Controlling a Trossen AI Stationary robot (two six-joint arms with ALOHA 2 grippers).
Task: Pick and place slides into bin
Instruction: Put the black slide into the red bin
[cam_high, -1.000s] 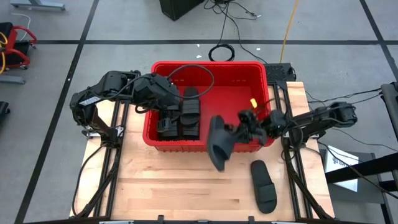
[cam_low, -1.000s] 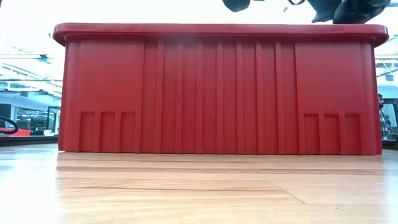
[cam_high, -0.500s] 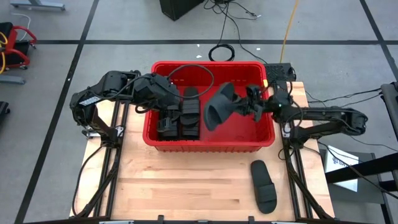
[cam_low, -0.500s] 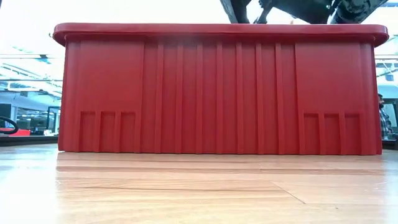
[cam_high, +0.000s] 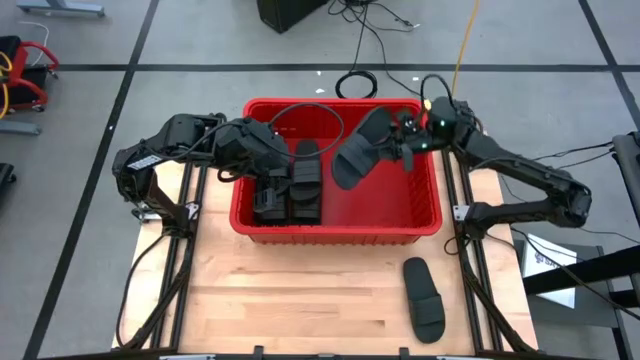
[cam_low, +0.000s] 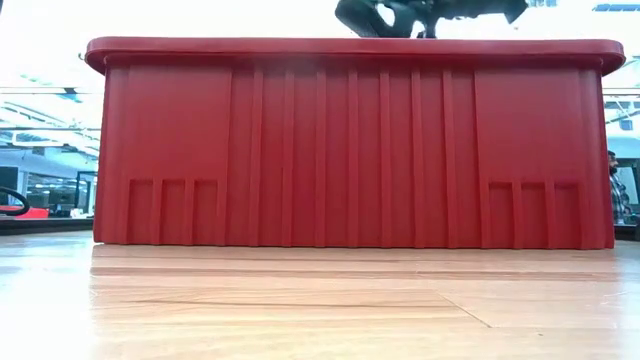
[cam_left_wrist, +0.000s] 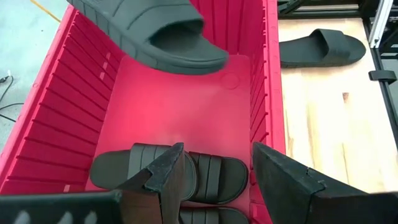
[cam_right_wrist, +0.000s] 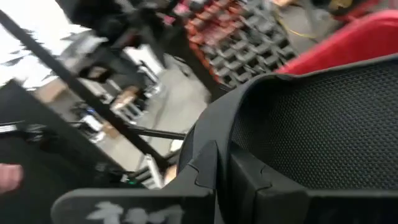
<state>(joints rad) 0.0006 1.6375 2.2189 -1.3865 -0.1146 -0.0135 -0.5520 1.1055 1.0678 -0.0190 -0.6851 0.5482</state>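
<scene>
Right gripper (cam_high: 405, 150), fingers clenched on slide (cam_high: 357, 150), swung from bin's front rim to upper centre over bin (cam_high: 436, 212); release next; left gripper (cam_left_wrist: 214, 177) fingers released, empty

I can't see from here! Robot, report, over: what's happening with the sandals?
Right gripper shut on a slide, over the bin. Left gripper open, over bin above packed slides. One slide left on table. Nothing blocking.
</scene>
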